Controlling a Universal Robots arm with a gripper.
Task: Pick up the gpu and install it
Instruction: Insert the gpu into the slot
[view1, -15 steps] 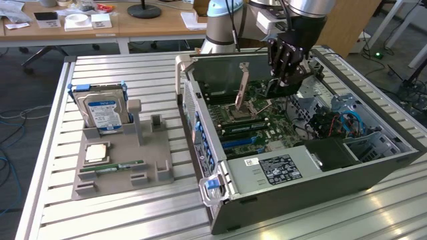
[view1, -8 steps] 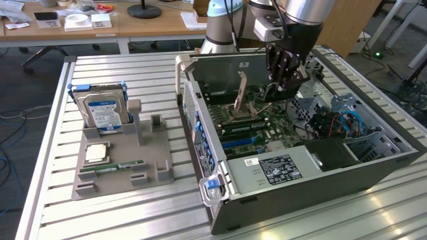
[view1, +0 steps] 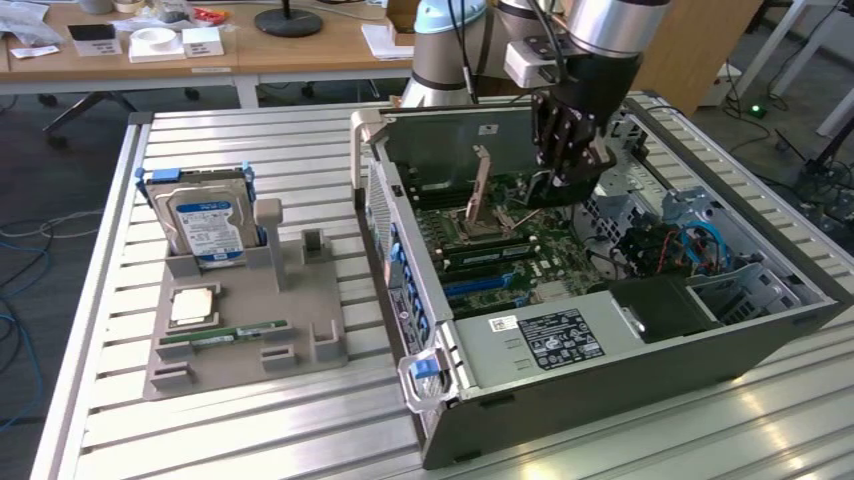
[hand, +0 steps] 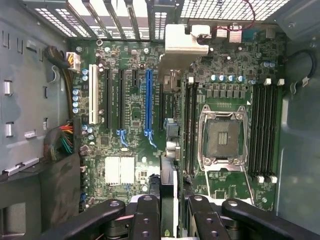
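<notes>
My gripper (view1: 567, 178) reaches down into the open computer case (view1: 627, 370), above the motherboard (view1: 501, 255). In the wrist view its dark fingers (hand: 146, 210) are shut on the gpu (hand: 169, 180). The card shows edge-on as a slim strip running away from the gripper (hand: 171, 202), ending in a pale metal bracket (hand: 186, 42) near the case's slotted rear wall. It hangs over the board between the long blue expansion slot (hand: 148, 100) and the memory slots beside the empty processor socket (hand: 222, 135). Whether the card touches the board I cannot tell.
On the exterior view's left a grey parts tray (view1: 314, 300) holds a blue-labelled hard drive (view1: 207, 215), a square chip (view1: 194, 305) and a green memory stick (view1: 227, 333). Cables and a drive cage (view1: 694, 240) crowd the case's right side. A power supply (view1: 554, 340) sits at the front.
</notes>
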